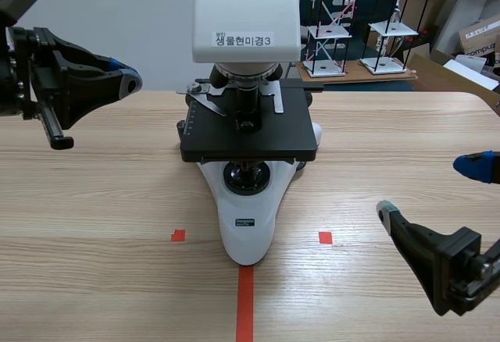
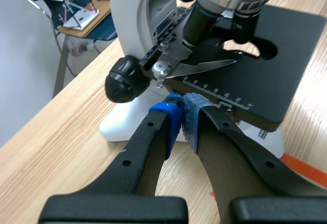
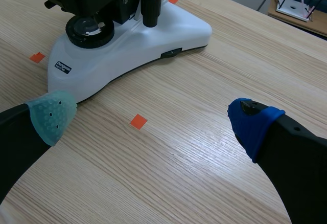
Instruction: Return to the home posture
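Right pincer [image 1: 430, 188] spread wide, left pincer [image 2: 180, 115] clenched empty, wood-grain table [image 1: 94, 194] — microscope [image 1: 248, 229] centred, wire racks [image 1: 332, 26] behind

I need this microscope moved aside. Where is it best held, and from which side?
Probably the white upright column behind the black stage, approached from the left: it stands bare there, while the stage juts wide and the base sits low and flat.

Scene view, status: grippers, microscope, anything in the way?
Left gripper shut, empty, raised beside the microscope. Right gripper open, empty, low over the table. Neither touches it. Nothing seen in the way.
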